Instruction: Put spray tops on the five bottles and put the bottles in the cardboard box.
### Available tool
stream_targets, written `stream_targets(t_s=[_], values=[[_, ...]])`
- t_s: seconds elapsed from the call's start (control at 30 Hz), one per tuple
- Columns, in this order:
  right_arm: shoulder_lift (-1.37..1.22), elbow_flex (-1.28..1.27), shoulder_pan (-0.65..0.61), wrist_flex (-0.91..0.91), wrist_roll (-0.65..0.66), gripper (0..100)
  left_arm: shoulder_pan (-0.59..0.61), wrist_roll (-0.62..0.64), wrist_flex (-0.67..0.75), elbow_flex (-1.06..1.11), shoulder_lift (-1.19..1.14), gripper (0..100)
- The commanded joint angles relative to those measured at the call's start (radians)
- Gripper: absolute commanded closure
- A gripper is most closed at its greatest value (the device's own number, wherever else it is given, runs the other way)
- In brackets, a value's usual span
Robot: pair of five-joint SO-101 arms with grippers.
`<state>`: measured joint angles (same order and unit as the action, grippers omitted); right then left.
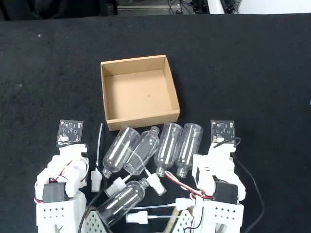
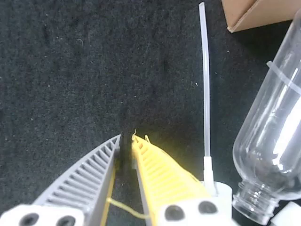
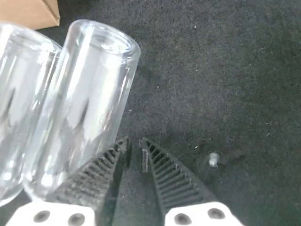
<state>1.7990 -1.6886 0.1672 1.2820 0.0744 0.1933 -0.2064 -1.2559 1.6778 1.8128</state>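
An open, empty cardboard box [image 1: 140, 92] sits mid-table. Several clear uncapped bottles lie in front of it: one [image 1: 120, 148], a second [image 1: 144, 150] and a third [image 1: 168, 141] side by side, more beside and nearer. White spray tops lie loose near the bottle necks, one [image 1: 95, 180] with its dip tube [image 2: 205, 80] pointing toward the box. My left gripper [image 2: 126, 139] is shut on nothing above bare cloth, next to that spray top [image 2: 215, 189] and a bottle [image 2: 277, 136]. My right gripper [image 3: 134, 144] is shut and empty beside the rightmost bottle [image 3: 87, 103].
Both arms stand folded at the near edge, the left arm [image 1: 63, 182] and the right arm [image 1: 218, 179], with the bottles between them. More spray tops [image 1: 137, 217] and loose wires lie between the bases. Black cloth [image 1: 252, 73] covers the table.
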Motion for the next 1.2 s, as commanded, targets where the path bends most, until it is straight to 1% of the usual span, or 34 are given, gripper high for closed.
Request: stream_targets(t_s=[0.0,1.17], values=[[0.094,0.005,-0.008,0.011,0.008,98.7,-0.008,-0.006,-0.014,0.022,0.011,97],[0.094,0.005,-0.011,0.026,0.008,98.7,-0.008,-0.008,-0.014,0.022,0.011,97]])
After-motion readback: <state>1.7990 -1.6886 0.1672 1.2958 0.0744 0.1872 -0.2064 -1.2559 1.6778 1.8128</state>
